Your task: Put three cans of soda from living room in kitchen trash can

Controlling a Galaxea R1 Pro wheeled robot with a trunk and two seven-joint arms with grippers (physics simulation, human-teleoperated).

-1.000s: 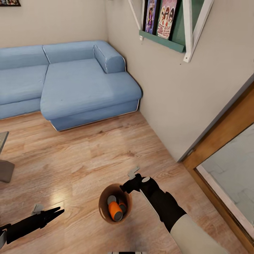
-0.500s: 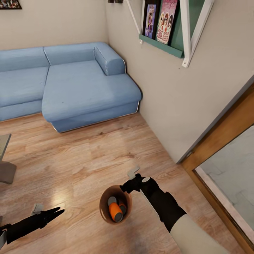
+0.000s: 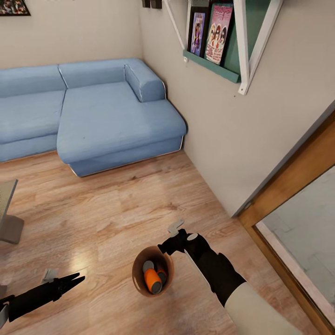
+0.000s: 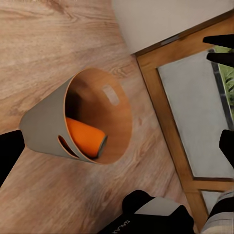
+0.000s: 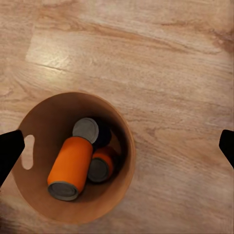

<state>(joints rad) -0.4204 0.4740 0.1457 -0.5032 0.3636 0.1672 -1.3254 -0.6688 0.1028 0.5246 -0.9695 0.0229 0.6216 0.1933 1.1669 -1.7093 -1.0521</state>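
Living room, wood floor (image 3: 107, 204), blue sofa (image 3: 93, 116) behind. Trash can (image 3: 137, 279) stands on the floor by the right gripper (image 3: 164, 245), fingers wide open. Inside: two orange cans (image 5: 70, 168), one dark can (image 5: 90, 131). Left gripper (image 3: 74, 280) low to the left, well apart; fingers apart, empty.

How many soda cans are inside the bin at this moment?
3, all inside the bin: one orange can lying on top, a second orange can beside it, and a dark can behind them.
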